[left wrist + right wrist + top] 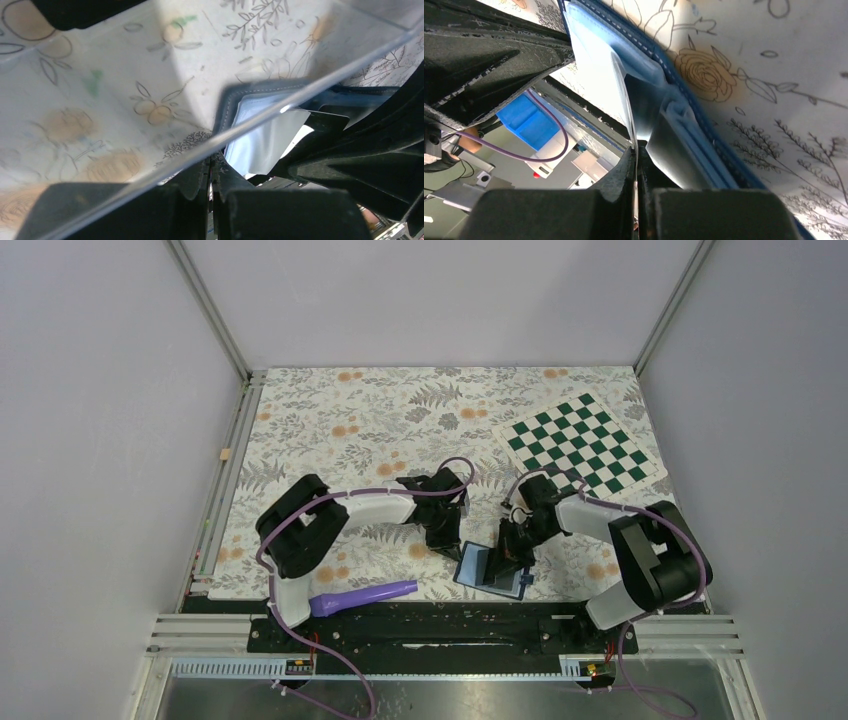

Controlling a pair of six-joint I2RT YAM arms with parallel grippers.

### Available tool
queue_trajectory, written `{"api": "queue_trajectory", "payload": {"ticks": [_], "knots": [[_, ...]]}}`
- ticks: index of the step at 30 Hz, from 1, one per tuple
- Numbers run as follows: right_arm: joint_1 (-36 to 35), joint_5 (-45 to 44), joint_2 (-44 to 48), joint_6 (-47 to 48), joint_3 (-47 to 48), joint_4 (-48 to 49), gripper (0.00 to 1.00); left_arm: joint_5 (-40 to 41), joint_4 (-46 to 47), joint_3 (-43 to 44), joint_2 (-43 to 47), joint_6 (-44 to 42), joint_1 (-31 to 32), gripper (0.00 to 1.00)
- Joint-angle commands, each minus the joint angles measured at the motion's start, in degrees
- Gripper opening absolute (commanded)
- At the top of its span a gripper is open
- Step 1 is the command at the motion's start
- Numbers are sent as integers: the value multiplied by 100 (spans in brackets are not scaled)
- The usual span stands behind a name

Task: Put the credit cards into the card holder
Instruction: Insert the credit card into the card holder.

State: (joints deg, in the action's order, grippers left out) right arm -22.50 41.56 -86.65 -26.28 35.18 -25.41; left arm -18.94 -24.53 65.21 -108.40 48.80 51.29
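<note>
**Right wrist view: card nipped at the open card holder**

The right gripper [638, 152] has its fingers pressed together on the edge of a thin, glossy dark credit card [641, 107]. The card is seen almost edge-on, so its face is hard to read. Its far end lies against the pale blue lining of the card holder [591, 60], just ahead of the fingertips. How far it sits in a pocket cannot be told.

The holder lies open on the floral cloth [774, 60] by the table's near edge. From above, the right arm covers much of it.

The left gripper [211, 172] is closed too, its tips at the edge of a clear plastic panel [150, 75]. Whether it pinches that panel is unclear. Through the panel the holder shows blurred, just beyond the tips.
</note>
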Motion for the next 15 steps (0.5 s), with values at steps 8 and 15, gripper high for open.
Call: {"api": "queue_trajectory", "payload": {"ticks": [8,15], "knots": [[-196,153,-694,286,403,328,2,644,-60,-316,603,408,-16,0],[-452,44,-683,-33,438,626,9,633,82,-658,912,712,46,0]]}}
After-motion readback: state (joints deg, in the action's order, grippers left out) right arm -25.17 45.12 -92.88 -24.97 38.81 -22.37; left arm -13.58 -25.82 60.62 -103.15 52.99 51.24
